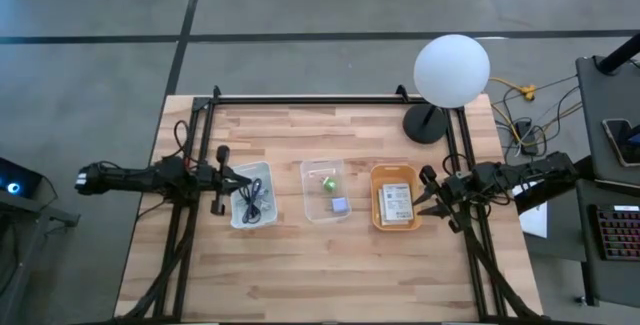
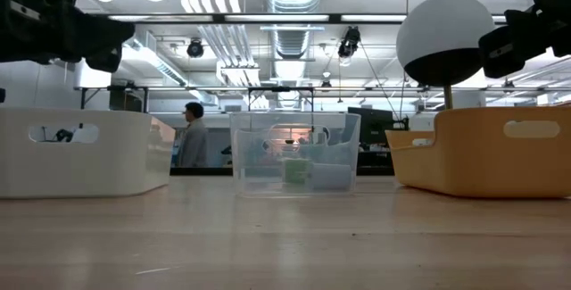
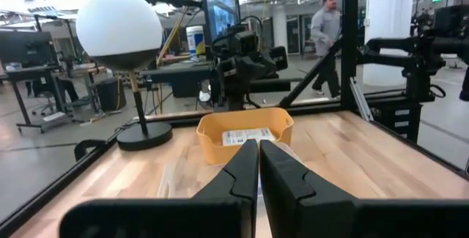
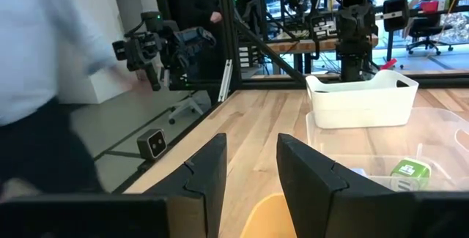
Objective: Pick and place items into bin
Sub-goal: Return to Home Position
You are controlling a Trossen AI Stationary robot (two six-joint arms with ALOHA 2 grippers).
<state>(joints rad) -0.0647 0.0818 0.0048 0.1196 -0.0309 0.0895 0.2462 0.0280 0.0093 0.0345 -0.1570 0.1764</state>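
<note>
Three trays stand in a row on the wooden table. The white tray (image 1: pixel 262 172) at the left holds coiled black cables (image 1: pixel 252 203). The clear tray (image 1: pixel 312 170) in the middle holds a green cube (image 1: pixel 327 181) and a lavender piece (image 1: pixel 340 205). The orange tray (image 1: pixel 378 187) at the right holds a white printed packet (image 1: pixel 395 202). My left gripper (image 1: pixel 240 178) hovers level at the white tray's left rim, shut and holding nothing (image 3: pixel 258 150). My right gripper (image 1: pixel 425 200) hovers level at the orange tray's right rim, slightly open, with nothing between its fingers (image 4: pixel 250 143).
A lamp with a white globe (image 1: pixel 452 70) stands on a black base (image 1: pixel 428 125) at the far right. Black frame rails (image 1: pixel 330 98) run along the far edge and both sides. Bare wood (image 1: pixel 320 275) lies toward the near edge. A person (image 2: pixel 192 134) walks in the room behind.
</note>
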